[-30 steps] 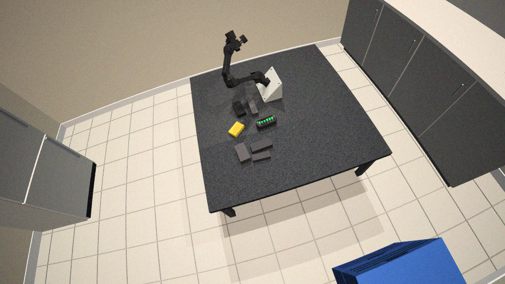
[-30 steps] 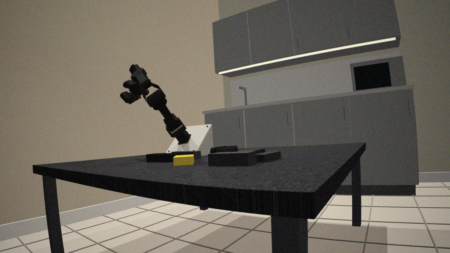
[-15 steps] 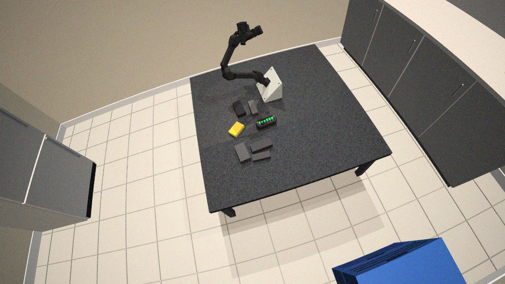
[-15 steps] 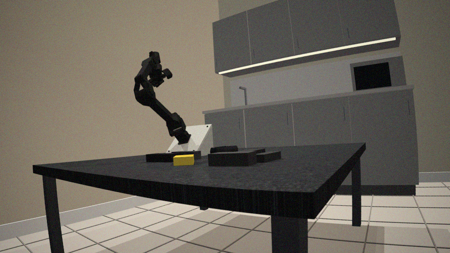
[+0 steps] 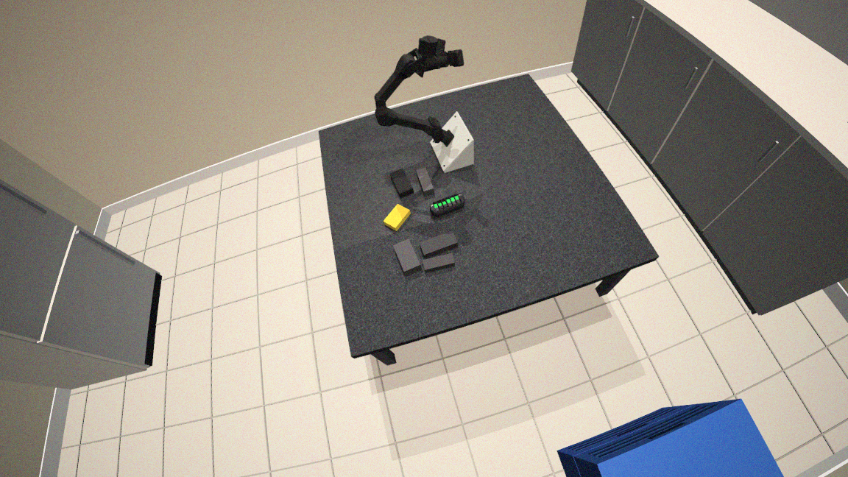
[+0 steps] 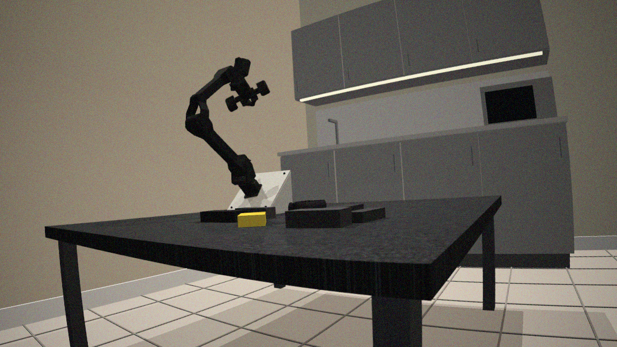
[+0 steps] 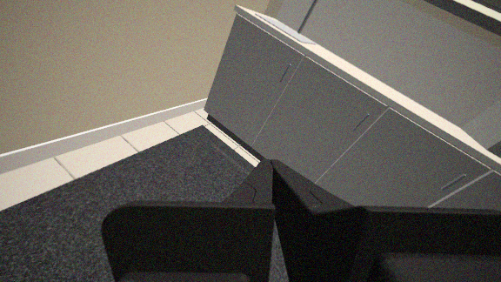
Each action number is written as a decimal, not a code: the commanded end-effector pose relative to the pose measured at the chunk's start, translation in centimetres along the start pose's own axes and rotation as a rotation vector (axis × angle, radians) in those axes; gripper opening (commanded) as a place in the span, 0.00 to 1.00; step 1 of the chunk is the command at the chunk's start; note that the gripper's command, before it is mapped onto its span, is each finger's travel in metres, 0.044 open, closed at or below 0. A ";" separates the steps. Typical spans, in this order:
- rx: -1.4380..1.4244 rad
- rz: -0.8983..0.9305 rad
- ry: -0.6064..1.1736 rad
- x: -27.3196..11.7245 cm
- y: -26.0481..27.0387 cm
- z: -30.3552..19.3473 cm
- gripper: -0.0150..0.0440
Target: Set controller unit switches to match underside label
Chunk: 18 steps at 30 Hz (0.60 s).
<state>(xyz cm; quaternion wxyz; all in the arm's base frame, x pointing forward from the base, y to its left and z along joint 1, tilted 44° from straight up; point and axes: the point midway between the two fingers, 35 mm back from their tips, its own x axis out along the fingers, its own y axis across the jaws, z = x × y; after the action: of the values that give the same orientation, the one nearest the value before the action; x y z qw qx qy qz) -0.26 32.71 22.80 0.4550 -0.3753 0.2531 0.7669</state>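
The dark grey controller unit [image 5: 447, 207] [image 6: 307, 204] sits on its base on the bench [image 5: 534, 207] [image 6: 345, 246], with its switches facing up. Green ends show in a row along its side nearer the arm's base in the top view. Which end of each switch is pressed down is too small to tell. The label on its underside is hidden. My gripper [image 7: 269, 167] [image 6: 249, 102] is shut and empty, its fingertips touching in the wrist view. It is raised high above the bench, well away from the unit, which is out of the wrist view.
A yellow block [image 5: 396, 216] [image 6: 251, 219] lies left of the unit. A black block [image 5: 401, 182] and a narrow grey block [image 5: 425, 180] lie near the white arm mount [image 5: 459, 148]. Three grey blocks, including a wide one [image 5: 407, 256], lie on the unit's other side. A wall stands behind.
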 end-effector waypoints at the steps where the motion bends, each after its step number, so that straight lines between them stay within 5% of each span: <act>1: 0.065 -0.085 0.046 -0.7 -3.8 -1.4 0.25; 18: 0.417 -0.377 0.349 -6.8 -18.2 -14.9 0.25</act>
<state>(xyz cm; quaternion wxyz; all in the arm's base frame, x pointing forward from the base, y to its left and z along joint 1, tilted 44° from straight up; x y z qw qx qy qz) 19.90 28.60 19.04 0.5936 -0.4343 0.3808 0.5604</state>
